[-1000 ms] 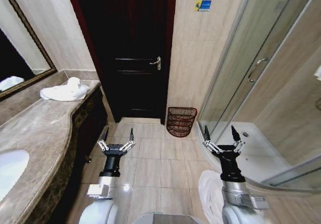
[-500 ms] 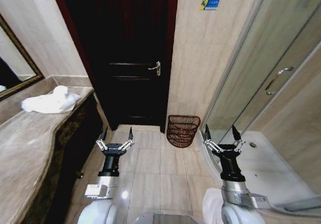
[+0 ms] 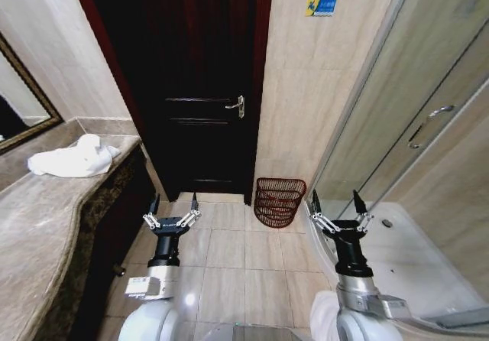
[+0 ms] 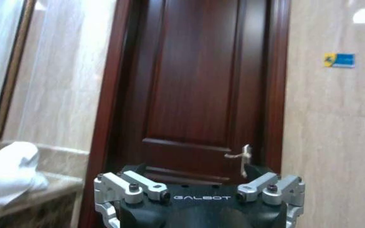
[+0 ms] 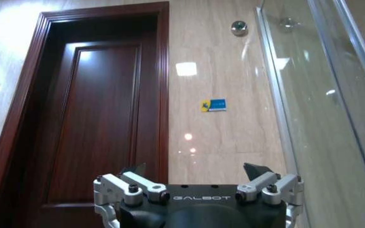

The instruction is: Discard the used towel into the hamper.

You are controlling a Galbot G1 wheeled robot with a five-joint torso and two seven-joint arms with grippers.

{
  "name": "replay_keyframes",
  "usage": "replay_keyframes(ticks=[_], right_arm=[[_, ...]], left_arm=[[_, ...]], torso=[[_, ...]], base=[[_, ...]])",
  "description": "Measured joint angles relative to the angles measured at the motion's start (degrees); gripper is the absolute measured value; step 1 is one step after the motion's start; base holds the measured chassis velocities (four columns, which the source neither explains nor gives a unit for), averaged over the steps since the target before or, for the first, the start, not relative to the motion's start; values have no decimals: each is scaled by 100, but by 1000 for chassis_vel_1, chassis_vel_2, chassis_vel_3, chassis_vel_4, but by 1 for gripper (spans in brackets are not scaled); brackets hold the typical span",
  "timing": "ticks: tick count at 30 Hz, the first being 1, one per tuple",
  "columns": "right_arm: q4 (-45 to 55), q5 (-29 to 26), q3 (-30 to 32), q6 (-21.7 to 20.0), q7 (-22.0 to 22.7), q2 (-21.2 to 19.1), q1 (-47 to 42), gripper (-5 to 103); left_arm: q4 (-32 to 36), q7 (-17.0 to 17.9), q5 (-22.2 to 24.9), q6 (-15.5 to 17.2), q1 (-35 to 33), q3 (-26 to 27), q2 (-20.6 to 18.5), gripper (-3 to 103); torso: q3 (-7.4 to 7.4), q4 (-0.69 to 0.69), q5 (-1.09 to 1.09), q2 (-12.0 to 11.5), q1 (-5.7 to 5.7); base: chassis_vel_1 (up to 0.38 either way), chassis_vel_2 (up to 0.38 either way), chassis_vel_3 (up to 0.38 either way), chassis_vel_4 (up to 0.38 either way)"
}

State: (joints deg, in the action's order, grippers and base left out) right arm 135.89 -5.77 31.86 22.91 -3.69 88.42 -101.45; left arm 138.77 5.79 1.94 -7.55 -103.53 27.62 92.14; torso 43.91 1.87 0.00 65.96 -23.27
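Two arms held forward, left hand [image 3: 173, 206] and right hand [image 3: 336, 202] spread, empty

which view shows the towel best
The head view: the whole white towel lies crumpled on the marble counter beside the mirror. The left wrist view catches part of it at the frame edge; the right wrist view faces door and wall.

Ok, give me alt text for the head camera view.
A white towel lies crumpled on a marble counter at left, and a red-brown wire hamper stands beside a dark door. The left gripper and right gripper hover open over the tiled floor.
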Motion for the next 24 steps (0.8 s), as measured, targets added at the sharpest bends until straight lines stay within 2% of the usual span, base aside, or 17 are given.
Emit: replay_keyframes(ticks=[7,9,24], right_arm=[[3,-24,76,-10,66,-53,-4,100],[5,7,88,-33,213,-23,-13,100],[-94,24,39,33,289,-10,14,100]], left_arm=[[40,156,12,71,-2,7,0,100],[23,232,5,77,-19,15,0,100],[-21,234,-31,73,-10,33,0,100]], torso=[[1,1,0,-1,-3],[1,1,-1,-1,-3],[1,1,0,-1,-2]], base=[[16,56,61,31],[72,52,56,62],[95,90,93,99]])
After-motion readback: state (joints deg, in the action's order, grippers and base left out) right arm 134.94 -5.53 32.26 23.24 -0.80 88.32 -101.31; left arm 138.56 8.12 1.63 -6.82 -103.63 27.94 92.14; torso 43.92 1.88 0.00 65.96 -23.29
